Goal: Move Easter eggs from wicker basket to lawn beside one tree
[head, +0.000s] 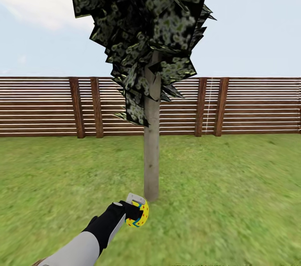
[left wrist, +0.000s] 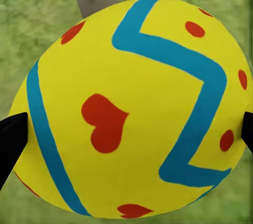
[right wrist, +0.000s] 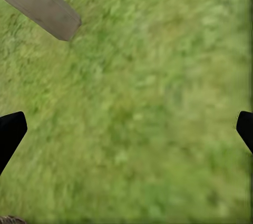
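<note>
— Why is your left end effector (head: 134,211) held so low and so near the trunk?

— Because it is clamped on a bright yellow Easter egg painted with red hearts and blue zigzag bands (head: 142,214), and you want that egg to land beside the tree with the pale grey-tan bare trunk and blocky dark speckled foliage (head: 151,161). In the left wrist view the egg (left wrist: 134,108) sits between the two black fingertips (left wrist: 10,139), with the foot of the trunk just beyond it.

— And the right one?

— Your right end effector (right wrist: 126,129) hangs spread apart with nothing in it over the short green lawn (right wrist: 158,103), the trunk's foot near. It looks free for the next fetch.

— Is the egg down yet?

— I judge it not yet on the grass; lower a little before letting go, so it does not roll away towards the brown slatted wooden fence (head: 251,105).
</note>
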`<state>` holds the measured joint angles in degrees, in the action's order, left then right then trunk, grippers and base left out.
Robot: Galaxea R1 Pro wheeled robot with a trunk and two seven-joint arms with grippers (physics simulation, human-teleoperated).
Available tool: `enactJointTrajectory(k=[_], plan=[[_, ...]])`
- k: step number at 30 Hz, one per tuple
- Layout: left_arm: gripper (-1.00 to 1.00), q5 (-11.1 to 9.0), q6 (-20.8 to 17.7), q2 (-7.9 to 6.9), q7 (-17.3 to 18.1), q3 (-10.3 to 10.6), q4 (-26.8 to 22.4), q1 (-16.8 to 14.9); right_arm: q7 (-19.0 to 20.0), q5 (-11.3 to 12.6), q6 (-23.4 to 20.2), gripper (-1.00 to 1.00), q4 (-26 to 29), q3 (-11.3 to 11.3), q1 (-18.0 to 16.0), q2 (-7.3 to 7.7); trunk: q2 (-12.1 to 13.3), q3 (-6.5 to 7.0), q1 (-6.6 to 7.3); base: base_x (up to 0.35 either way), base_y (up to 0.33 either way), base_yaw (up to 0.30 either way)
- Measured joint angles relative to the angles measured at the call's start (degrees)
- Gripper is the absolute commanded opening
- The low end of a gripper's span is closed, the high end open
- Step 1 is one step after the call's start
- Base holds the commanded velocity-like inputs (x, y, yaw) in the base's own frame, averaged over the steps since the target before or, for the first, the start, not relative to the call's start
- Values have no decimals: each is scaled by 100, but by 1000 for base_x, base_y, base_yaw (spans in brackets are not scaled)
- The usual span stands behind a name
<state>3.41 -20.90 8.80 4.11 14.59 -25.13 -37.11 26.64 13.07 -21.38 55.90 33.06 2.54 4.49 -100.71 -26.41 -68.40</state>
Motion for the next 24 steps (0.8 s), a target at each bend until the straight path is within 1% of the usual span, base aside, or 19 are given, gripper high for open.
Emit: enactJointTrajectory(k=[7, 13, 24], plan=[[-100, 0, 0, 0, 5, 0, 0, 4, 0, -4, 0, 100, -8, 0, 0, 0, 281, 70, 154, 0, 0, -183], [-100, -8, -1, 0, 138, 0, 0, 4, 0, -3, -5, 100, -9, 0, 0, 0, 521, 134, 286, 0, 0, -192], [-100, -8, -1, 0, 151, 0, 0, 5, 0, -2, -4, 100, -9, 0, 0, 0, 963, 252, 527, 0, 0, -192]])
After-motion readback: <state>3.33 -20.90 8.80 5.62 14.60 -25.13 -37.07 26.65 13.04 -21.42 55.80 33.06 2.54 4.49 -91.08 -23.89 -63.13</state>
